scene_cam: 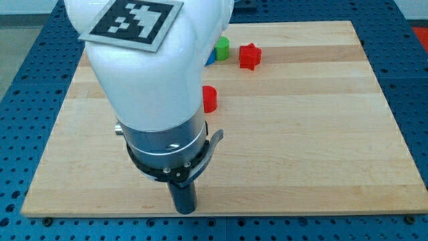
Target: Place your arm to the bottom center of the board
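A: Largest first. Pale wooden board (321, 134), rectangular, lying on a blue perforated table (20, 94). Over its left half, the white arm housing (154, 73) with a black-and-white marker tag (134, 20) on top, then a grey and black collar (170, 150).

B: And the working end?

A: A straight dark rod; my tip (184, 211) sits at the board's bottom edge, a little left of centre. No pincer on this rig, so nothing stands apart, together or clamped. The bottom centre spot is just to the view's right of the tip.

B: Blocks, counted?

A: Four showing. Two red: a red star-shaped block (249, 56) near the top, and a red block (210, 98) half hidden by the housing, shape unclear. One green block (222, 47), roughly cylindrical. One blue block (210, 58), only a sliver visible. All well apart from the tip, toward the view's top.

B: Risks?

A: My judgement: few. The tip rides very near the bottom edge, so drifting further down could carry it off the wood. A short rightward slide looks clear of blocks. The housing hides part of the board, so more blocks could lie behind it.
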`<state>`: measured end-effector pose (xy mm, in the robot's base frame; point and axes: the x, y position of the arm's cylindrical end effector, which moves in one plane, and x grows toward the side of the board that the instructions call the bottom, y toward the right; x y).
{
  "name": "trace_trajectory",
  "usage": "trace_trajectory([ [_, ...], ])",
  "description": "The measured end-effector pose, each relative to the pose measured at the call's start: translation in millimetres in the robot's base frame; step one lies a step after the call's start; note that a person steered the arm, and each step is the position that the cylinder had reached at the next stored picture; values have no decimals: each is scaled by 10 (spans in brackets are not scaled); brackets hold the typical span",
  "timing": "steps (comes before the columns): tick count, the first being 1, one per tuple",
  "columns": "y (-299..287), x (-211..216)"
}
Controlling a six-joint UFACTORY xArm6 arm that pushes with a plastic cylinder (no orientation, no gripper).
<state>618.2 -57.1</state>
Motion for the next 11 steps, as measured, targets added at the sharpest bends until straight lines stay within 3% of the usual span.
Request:
trace_trajectory([
  [1, 65, 0],
  [3, 1895, -322],
  [4, 2496, -264],
  [5, 2446, -9],
  [7, 1513, 5],
  [11, 1246, 4],
])
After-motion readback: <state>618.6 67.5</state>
